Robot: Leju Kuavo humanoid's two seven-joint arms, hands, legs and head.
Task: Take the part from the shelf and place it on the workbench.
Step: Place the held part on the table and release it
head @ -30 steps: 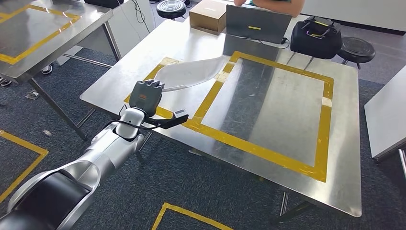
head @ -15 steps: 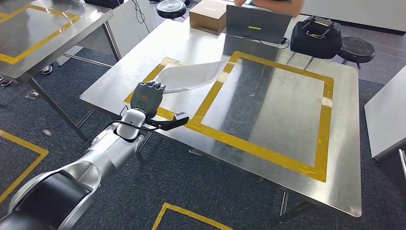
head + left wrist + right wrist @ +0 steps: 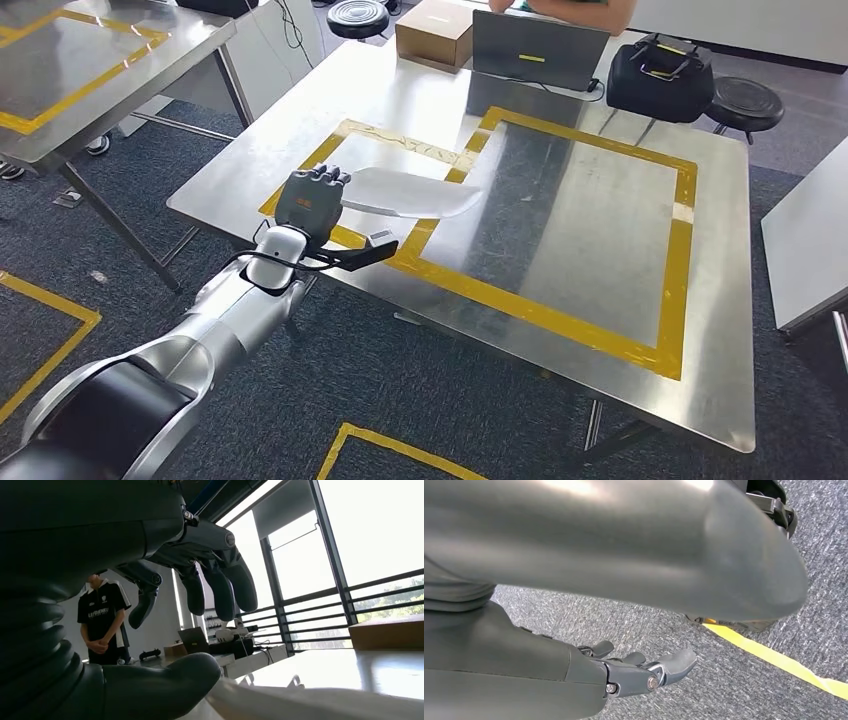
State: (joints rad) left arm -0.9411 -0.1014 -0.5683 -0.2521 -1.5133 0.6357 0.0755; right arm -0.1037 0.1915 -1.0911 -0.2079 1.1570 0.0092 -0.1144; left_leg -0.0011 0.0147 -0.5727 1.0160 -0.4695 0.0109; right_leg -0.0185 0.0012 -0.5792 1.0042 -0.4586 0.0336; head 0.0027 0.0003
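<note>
The steel surface (image 3: 600, 330) takes up the centre of the head view and carries a large yellow tape square (image 3: 560, 300) with a smaller taped square (image 3: 350, 130) adjoining it on the left. A second steel surface (image 3: 90, 60) with yellow tape stands at the upper left, well apart. The floor is dark carpet (image 3: 420, 400) with yellow tape lines.

The left arm (image 3: 215, 320) reaches in from the lower left to the near edge of the main surface. A person (image 3: 102, 622) in a dark shirt stands in the background of the left wrist view, hands clasped.

The part (image 3: 410, 195), a pale, flat, elongated piece, is still coming down above the main surface, across the tape line between the two squares, its wider end by the left hand and its narrower end over the large square. A black bag (image 3: 660, 75), an open laptop (image 3: 538, 50) and a cardboard box (image 3: 435, 30) sit along the far edge. Two round black stools (image 3: 745, 103) stand beyond that edge.

The left hand (image 3: 308, 205) sits at the part's wide end. In the left wrist view the fingers (image 3: 220, 587) are raised clear above the part (image 3: 320, 702) and spread, grasping nothing, while the thumb lies low beside the part's edge; contact there cannot be confirmed. The right hand (image 3: 624, 672) hangs above the carpet, fingers loosely curved and apart, holding nothing.
</note>
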